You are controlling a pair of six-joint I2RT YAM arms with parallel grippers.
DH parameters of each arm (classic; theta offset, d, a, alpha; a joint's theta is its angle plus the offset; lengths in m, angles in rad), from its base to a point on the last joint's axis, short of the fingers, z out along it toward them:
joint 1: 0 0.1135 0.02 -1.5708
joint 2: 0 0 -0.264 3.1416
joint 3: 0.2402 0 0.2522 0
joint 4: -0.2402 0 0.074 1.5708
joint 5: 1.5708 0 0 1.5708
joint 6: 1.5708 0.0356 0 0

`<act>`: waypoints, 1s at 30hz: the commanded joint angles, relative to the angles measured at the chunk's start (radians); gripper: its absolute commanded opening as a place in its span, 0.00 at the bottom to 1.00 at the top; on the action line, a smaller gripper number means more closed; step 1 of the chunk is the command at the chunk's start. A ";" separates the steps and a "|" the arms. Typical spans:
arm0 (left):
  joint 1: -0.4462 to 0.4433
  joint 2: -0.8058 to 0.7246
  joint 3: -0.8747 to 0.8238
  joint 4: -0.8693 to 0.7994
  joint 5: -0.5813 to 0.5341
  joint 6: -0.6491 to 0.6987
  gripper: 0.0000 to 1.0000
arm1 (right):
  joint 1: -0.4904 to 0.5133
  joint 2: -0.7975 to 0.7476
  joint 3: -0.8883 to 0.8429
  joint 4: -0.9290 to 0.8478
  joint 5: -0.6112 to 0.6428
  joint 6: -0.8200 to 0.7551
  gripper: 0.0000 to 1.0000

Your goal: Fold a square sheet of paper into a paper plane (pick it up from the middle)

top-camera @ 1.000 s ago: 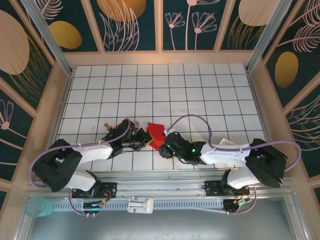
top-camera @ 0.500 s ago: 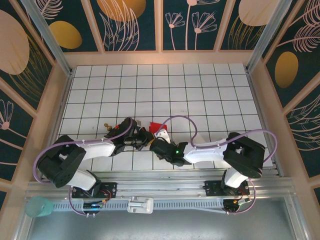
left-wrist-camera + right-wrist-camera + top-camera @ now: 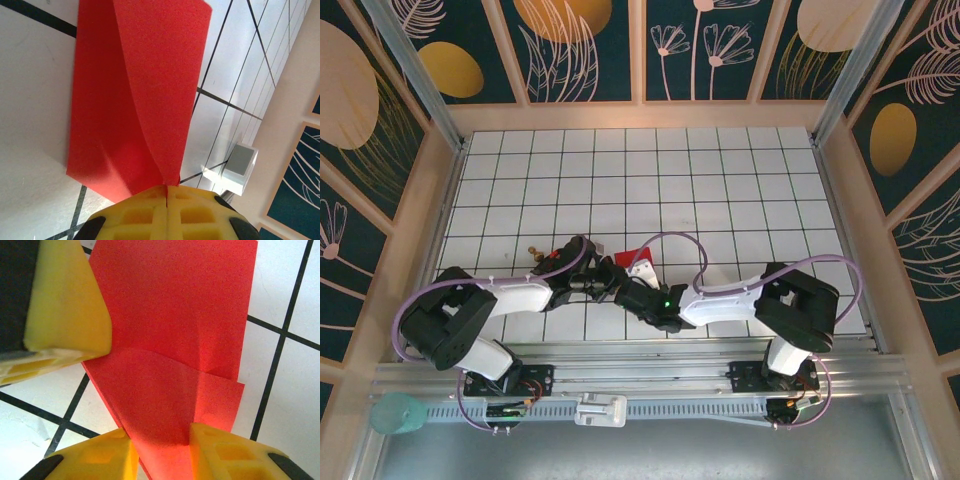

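Observation:
The square sheet of paper (image 3: pixel 636 252) is bright red and folded into layers, one end lifted off the tiled table (image 3: pixel 720 190). My left gripper (image 3: pixel 614 276) is shut on it; in the left wrist view the yellow pads (image 3: pixel 150 212) meet on a pinched fold of the sheet (image 3: pixel 145 90). My right gripper (image 3: pixel 629 285) sits just right of the left one. In the right wrist view it (image 3: pixel 160 442) is open, its fingers (image 3: pixel 227 452) either side of the sheet's narrow end (image 3: pixel 170 385). The left gripper's yellow finger (image 3: pixel 65 305) rests by the sheet's upper left.
A small brass-coloured object (image 3: pixel 533 252) lies left of the grippers. A small white-and-grey block (image 3: pixel 241 164) stands on the tiles toward the side wall. Raised wooden walls (image 3: pixel 640 115) frame the table. A teal cup (image 3: pixel 396 412) sits beyond the near rail.
My right arm has swung left and in toward the paper, and its jaws have narrowed around the paper's end. The left gripper has stayed shut on the paper.

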 commanded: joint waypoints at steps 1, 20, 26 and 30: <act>-0.006 0.017 0.030 -0.076 0.038 -0.089 0.00 | 0.007 0.024 0.031 -0.044 0.062 0.009 0.32; -0.006 0.020 0.038 -0.098 0.041 -0.064 0.00 | 0.032 0.003 0.038 -0.078 0.095 0.009 0.38; -0.006 0.026 0.038 -0.098 0.044 -0.058 0.00 | 0.033 0.012 0.044 -0.086 0.111 0.010 0.34; -0.006 0.029 0.036 -0.093 0.044 -0.058 0.00 | 0.033 0.023 0.051 -0.092 0.122 0.011 0.32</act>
